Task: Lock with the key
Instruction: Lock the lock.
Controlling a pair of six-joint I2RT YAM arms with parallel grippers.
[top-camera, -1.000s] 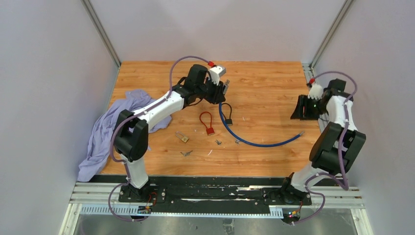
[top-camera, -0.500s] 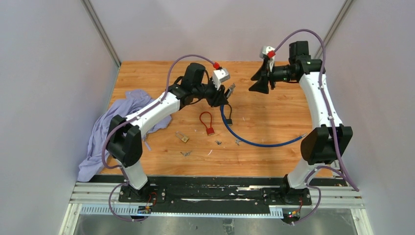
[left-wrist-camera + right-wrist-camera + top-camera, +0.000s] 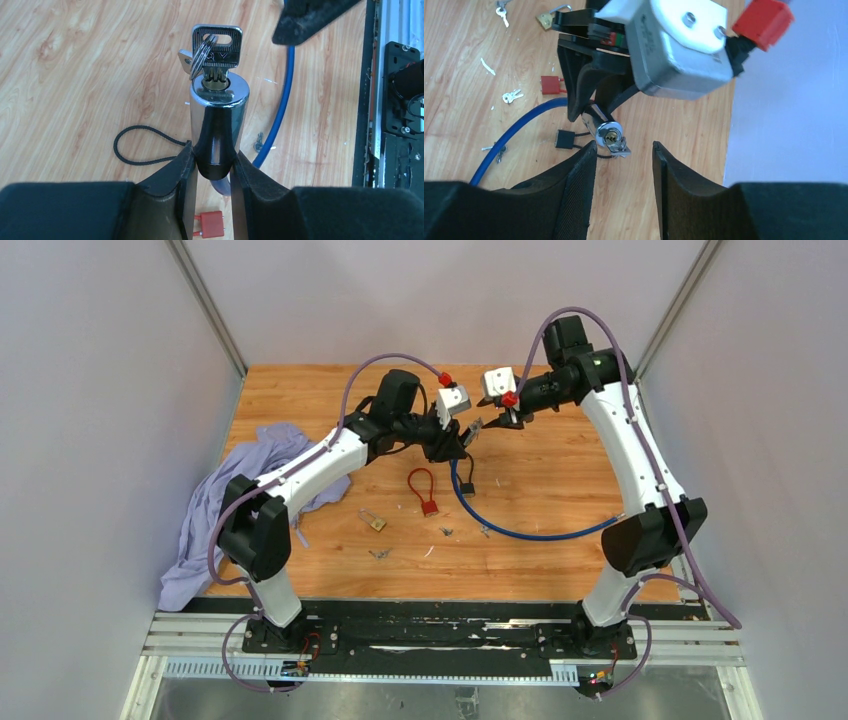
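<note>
My left gripper (image 3: 212, 160) is shut on the chrome cylinder lock (image 3: 218, 120) at the end of a blue cable (image 3: 280, 110) and holds it above the table. A silver key (image 3: 217, 52) with a ring sits in the keyhole. In the top view my left gripper (image 3: 462, 435) and right gripper (image 3: 497, 420) face each other at the table's middle back. My right gripper (image 3: 624, 150) is open, and the lock (image 3: 606, 134) and key (image 3: 621, 148) lie just beyond its fingertips. One right finger (image 3: 310, 20) shows at the top of the left wrist view.
The blue cable (image 3: 520, 530) curves across the wooden table. A red cable padlock (image 3: 425, 490), a brass padlock (image 3: 373, 521) and loose keys (image 3: 381, 553) lie near the middle. A black cable padlock lies under the lock. A lilac cloth (image 3: 225, 500) lies at the left edge.
My right arm swung from the table's right side up and left to face the lock. My left gripper turned the lock and key slightly toward it.
</note>
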